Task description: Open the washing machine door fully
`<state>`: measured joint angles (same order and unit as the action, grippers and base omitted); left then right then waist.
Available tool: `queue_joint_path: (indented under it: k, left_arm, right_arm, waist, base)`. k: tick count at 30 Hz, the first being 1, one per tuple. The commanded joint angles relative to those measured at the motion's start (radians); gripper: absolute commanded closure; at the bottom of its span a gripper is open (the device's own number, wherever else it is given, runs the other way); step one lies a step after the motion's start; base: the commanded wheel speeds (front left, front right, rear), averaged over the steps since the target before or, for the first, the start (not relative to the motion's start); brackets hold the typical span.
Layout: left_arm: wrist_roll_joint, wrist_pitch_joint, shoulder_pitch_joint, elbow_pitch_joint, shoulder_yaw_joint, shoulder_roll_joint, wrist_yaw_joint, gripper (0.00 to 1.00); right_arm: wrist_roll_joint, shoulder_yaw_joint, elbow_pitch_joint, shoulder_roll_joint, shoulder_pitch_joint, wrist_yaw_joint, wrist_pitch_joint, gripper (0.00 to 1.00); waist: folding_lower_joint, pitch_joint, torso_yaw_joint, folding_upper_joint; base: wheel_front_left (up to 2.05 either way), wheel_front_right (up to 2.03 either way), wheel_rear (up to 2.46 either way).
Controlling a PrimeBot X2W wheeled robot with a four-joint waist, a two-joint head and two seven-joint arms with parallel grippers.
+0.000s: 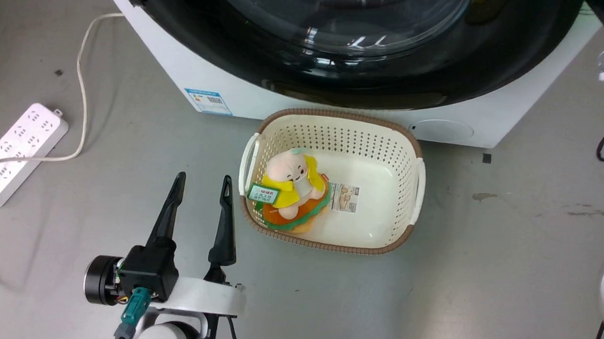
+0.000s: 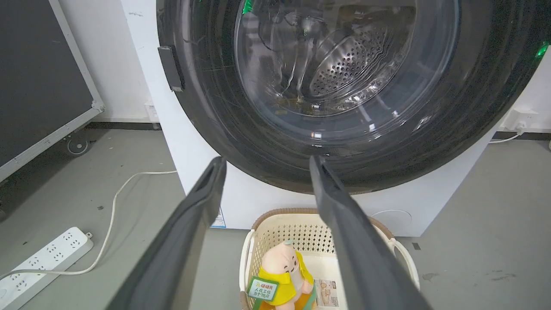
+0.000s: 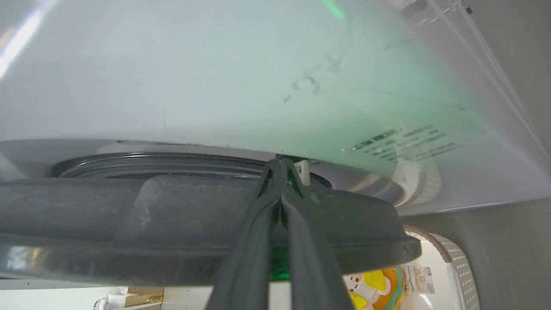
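Cream basket point(image 1: 362, 141) on grey floor point(image 1: 489, 263), plush toy point(image 1: 290, 183) inside; white power strip point(image 1: 23, 146) well apart.

Right gripper point(image 3: 280, 167), fingertips together, across the washing machine door point(image 3: 129, 215), washing machine point(image 3: 215, 86) beyond.

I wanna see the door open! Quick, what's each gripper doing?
Left gripper: open, holding nothing.
Right gripper: shut, fingertips at the edge of the washing machine door, gripping nothing visibly.
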<state>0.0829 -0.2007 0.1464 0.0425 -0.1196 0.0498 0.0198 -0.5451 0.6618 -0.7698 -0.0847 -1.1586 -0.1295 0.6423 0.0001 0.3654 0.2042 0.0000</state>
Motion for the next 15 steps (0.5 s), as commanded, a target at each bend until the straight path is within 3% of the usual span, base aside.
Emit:
queue_joint_path:
  k: [1, 15]
  left_arm:
    - [0.006, -0.011, 0.014, 0.005, -0.004, 0.000, -0.005, 0.00]
    - [0.007, -0.040, 0.013, -0.005, -0.008, 0.000, -0.006, 0.00]
  right_arm:
    - [-0.005, 0.020, -0.025, -0.006, -0.041, -0.001, 0.023, 1.00]
    - [0.019, 0.120, -0.069, -0.006, -0.017, -0.001, 0.258, 1.00]
  waist:
    - [-0.0001, 0.006, 0.006, 0.0000]
    - [-0.0001, -0.032, 0.024, 0.0000]
  base:
    - [0.00, 0.00, 0.00]
    - [0.00, 0.00, 0.00]
